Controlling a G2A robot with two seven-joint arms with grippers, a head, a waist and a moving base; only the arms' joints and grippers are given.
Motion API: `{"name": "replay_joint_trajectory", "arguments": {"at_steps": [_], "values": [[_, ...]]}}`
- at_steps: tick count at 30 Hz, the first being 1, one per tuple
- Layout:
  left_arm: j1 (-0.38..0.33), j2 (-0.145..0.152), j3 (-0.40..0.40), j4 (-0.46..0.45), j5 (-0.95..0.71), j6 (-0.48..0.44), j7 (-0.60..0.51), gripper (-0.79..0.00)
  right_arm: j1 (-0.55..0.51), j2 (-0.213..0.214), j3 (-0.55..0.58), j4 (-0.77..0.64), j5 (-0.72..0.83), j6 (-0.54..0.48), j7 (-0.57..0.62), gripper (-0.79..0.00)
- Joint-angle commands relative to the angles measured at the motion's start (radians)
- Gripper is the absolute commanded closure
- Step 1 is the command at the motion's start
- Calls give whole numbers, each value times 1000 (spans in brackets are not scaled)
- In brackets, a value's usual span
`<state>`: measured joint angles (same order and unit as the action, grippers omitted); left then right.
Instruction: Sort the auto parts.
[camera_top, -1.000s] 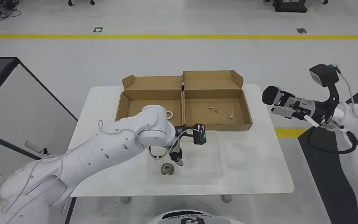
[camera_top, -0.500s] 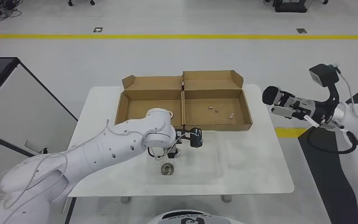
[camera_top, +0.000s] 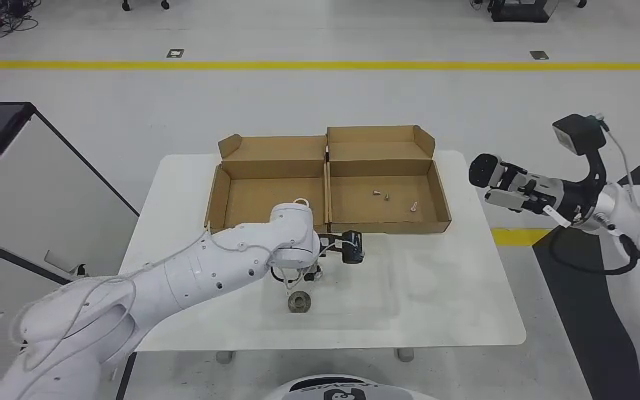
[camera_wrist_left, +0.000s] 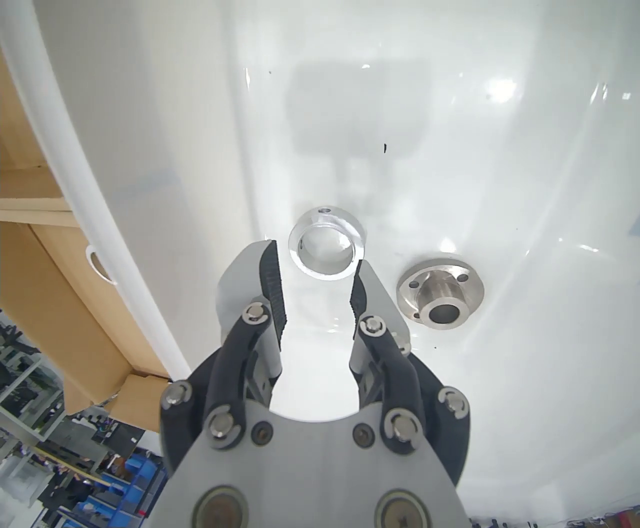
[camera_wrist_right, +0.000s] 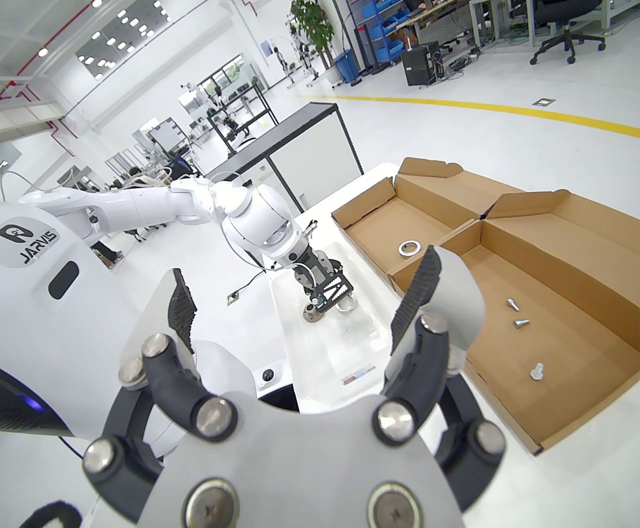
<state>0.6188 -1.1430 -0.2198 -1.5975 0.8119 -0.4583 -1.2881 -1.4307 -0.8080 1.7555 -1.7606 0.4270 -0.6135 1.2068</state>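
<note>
At the top view's centre, the left gripper (camera_wrist_left: 314, 272) hangs over the table (camera_top: 440, 290), jaws apart. The metal ring (camera_wrist_left: 327, 249) lies just past its fingertips, in line with the gap, with a flanged bushing (camera_wrist_left: 440, 300) beside it. The right gripper (camera_wrist_right: 300, 300) is also spread.

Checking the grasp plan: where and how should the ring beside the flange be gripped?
Pinch the ring across its outer rim, coming from above. It lies flat with its hole up, and the open left claw is lined up over it. Probably best to keep the fingers clear of the flange.
</note>
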Motion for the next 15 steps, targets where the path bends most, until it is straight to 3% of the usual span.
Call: {"name": "replay_joint_trajectory", "arguments": {"at_steps": [1,15], "values": [[3,-9,6,15,9,-1,1,-323,0,0,0,0,0,0,0,-785],[11,-54,9,79,45,3,-14,-299,0,0,0,0,0,0,0,-785]]}}
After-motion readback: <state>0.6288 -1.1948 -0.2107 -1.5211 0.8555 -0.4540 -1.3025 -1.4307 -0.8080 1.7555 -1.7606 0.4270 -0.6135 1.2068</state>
